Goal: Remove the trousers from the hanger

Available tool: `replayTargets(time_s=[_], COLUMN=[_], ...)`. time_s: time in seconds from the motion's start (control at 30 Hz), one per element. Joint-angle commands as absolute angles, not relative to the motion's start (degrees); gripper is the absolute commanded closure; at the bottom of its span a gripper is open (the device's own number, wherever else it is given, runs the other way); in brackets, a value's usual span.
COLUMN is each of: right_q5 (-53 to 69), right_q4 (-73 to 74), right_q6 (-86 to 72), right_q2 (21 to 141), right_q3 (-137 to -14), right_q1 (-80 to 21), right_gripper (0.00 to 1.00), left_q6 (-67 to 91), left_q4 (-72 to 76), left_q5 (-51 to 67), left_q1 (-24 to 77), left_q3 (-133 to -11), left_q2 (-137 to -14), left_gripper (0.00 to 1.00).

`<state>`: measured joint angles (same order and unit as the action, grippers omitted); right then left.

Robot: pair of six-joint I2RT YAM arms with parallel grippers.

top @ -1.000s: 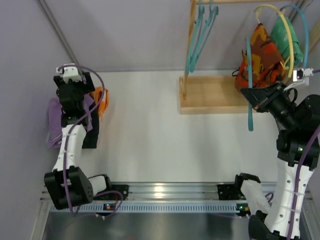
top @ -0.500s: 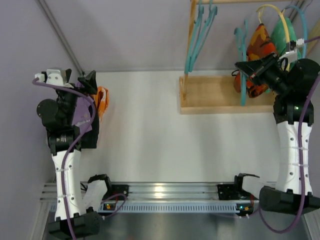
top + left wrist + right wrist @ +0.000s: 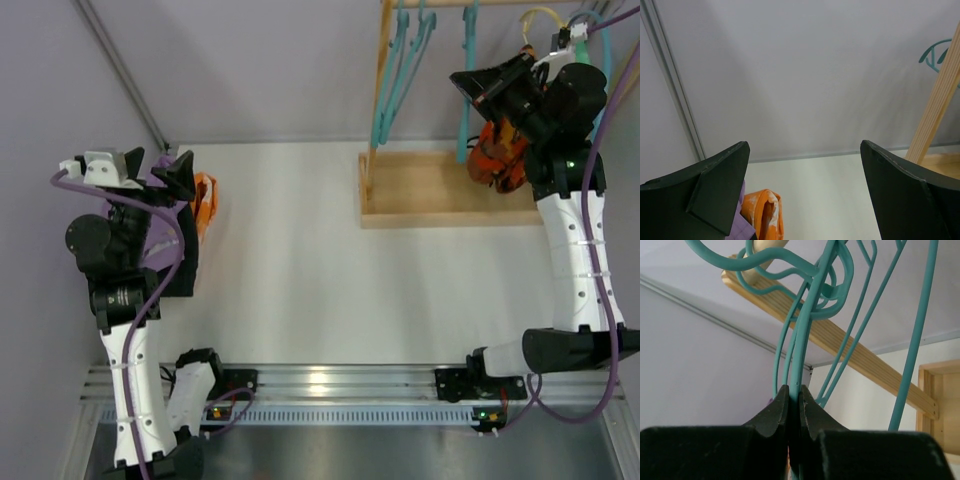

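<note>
Upper right, the soft, limp patterned trousers [image 3: 492,158] want a pinch on a thick fold; the right gripper [image 3: 792,392] pinches a teal hanger [image 3: 801,347], and the left gripper [image 3: 802,147] stands spread wide.

Rack [image 3: 420,190]: pale wood, visible grain, matt.
Hangers [image 3: 400,70]: teal, smooth, slight sheen, plastic-looking.
Purple trousers [image 3: 165,228] and orange patterned trousers [image 3: 497,155]: soft matt cloth.
Table [image 3: 300,260]: white, smooth, matt.
Rail [image 3: 330,380]: bright metal, glossy glare.
Left gripper [image 3: 804,146]: fingers [image 3: 715,185] matt black.
</note>
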<state>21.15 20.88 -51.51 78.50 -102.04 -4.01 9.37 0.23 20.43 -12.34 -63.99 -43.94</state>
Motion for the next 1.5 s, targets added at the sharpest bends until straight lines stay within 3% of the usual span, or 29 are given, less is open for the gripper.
replayTargets(time_s=[0.0, 0.67, 0.7, 0.73, 0.87, 0.93, 1.13, 1.47], right_q5=[17.6, 20.4, 20.2, 20.0, 19.8, 19.5, 18.7, 19.0], right_q4=[15.7, 11.3, 11.3, 11.3, 11.9, 12.4, 15.6, 25.1], right_q6=[-49.8, -47.2, -47.3, -47.5, -46.9, -46.1, -42.6, -25.5], right_q2=[81.6, 92.5, 92.5, 92.4, 91.2, 90.2, 82.7, 66.1], right_q3=[-108.0, -112.8, -112.6, -112.4, -111.4, -110.7, -105.6, -100.9], right_q1=[-4.9, -8.7, -8.7, -8.8, -8.8, -8.6, -7.5, -6.5], right_gripper=[1.0, 1.0, 0.94, 0.8, 0.55, 0.37, 0.01, 0.01], left_q6=[12.6, 13.5, 13.6, 13.7, 13.9, 13.7, 11.9, 13.0], left_q4=[-1.7, -3.3, -3.3, -3.3, -3.4, -3.3, -3.3, -3.4], left_q5=[20.3, 20.4, 20.4, 20.4, 20.6, 20.6, 21.6, 24.9], left_q1=[-12.4, -12.4, -12.5, -12.4, -12.5, -12.4, -12.4, -12.5], left_q3=[-65.8, -64.0, -64.1, -64.2, -64.9, -65.3, -65.6, -65.5], left_q2=[-43.7, -41.2, -41.3, -41.4, -41.9, -42.1, -42.6, -43.3], left_gripper=[0.02, 0.01, 0.01, 0.01, 0.01, 0.01, 0.01, 0.01])
